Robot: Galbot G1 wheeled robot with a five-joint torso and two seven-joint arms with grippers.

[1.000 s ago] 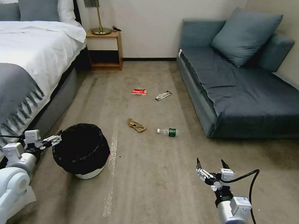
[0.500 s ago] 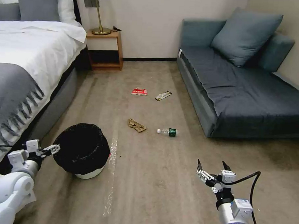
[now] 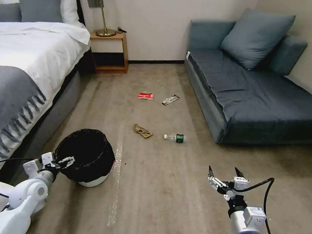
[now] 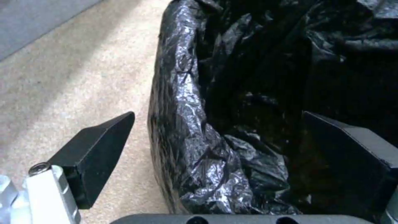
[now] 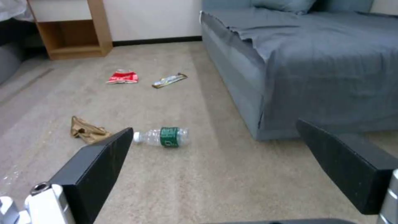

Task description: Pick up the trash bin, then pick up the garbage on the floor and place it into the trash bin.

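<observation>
The trash bin (image 3: 84, 155), white with a black bag liner, stands on the carpet at the lower left. My left gripper (image 3: 67, 160) is open at its near rim. In the left wrist view one finger (image 4: 95, 155) is outside the bag-covered rim (image 4: 182, 124) and the other is inside; the left gripper (image 4: 219, 140) straddles the rim. Farther out lies the garbage: a red-and-white wrapper (image 3: 145, 95), a gold-and-black wrapper (image 3: 170, 99), crumpled brown paper (image 3: 142, 131) and a clear bottle (image 3: 175, 137) with a green label. My right gripper (image 3: 223, 174) hovers open at the lower right, short of the bottle (image 5: 164, 137).
A bed (image 3: 24, 68) runs along the left, close behind the bin. A wooden nightstand (image 3: 108, 52) with a lamp stands at the far wall. A blue sofa (image 3: 259, 90) fills the right side. Open carpet lies between them, with a strip of clear tape (image 3: 115, 177).
My left gripper has dropped to the bin's near rim. The right gripper has shifted slightly. The bin and litter have not moved.
</observation>
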